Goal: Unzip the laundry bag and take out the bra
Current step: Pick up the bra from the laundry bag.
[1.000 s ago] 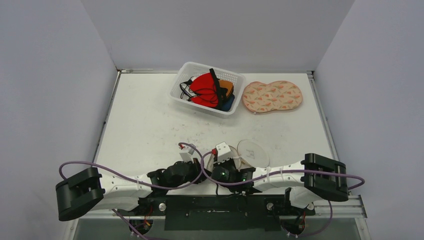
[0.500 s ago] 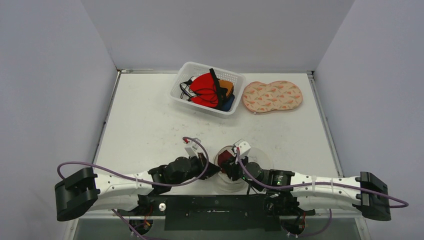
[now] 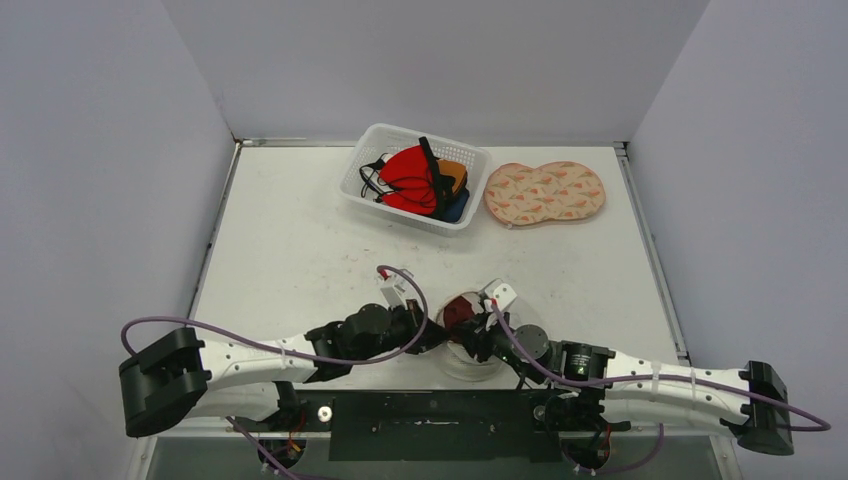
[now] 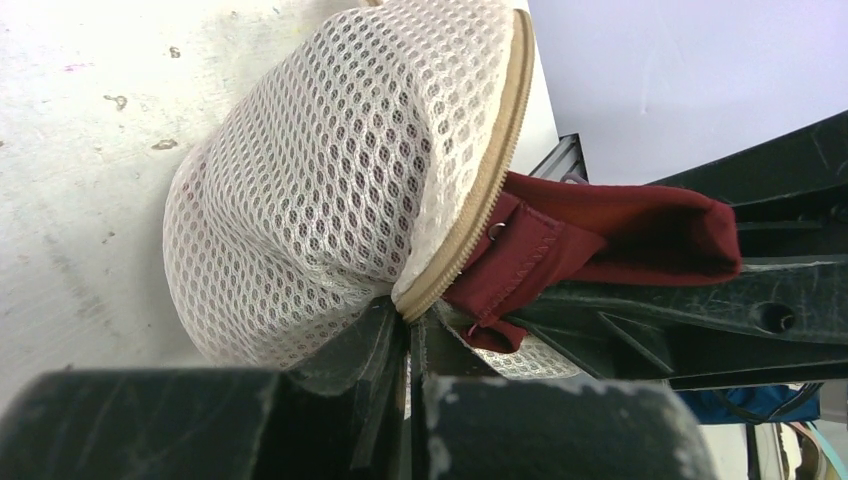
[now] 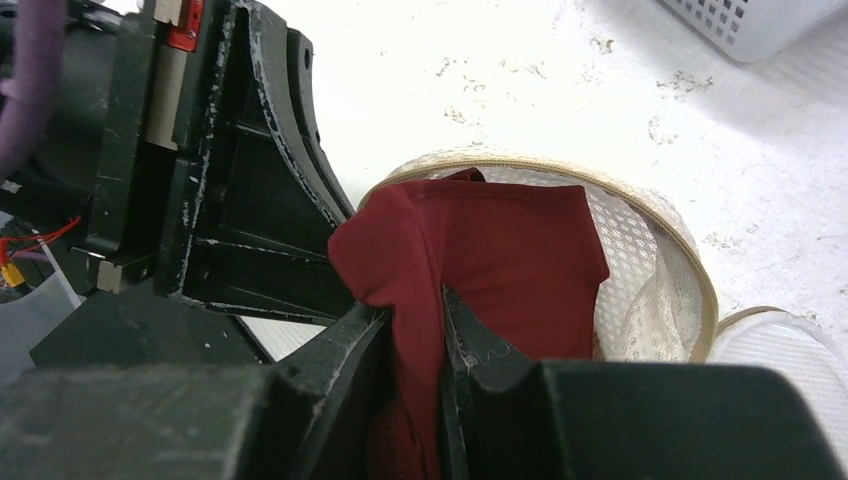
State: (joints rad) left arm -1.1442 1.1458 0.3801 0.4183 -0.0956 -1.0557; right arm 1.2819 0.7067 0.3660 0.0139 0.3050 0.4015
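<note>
Both arms lie low, reaching inward until their wrists nearly meet. The left gripper (image 3: 430, 337) is clamped tight; the right gripper (image 3: 465, 326), facing it, is pinched almost closed.

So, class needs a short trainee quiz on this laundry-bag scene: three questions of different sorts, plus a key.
1. True or false: the right tool is shut on the red bra.
2. Pick one: what does the left tool pinch? A) the zip edge of the mesh laundry bag; B) the red bra; C) nothing.
3. Short answer: is the red bra fully out of the mesh laundry bag?

Key: 1 true. 2 A. 3 no, part of it sits inside the bag's open mouth.
</note>
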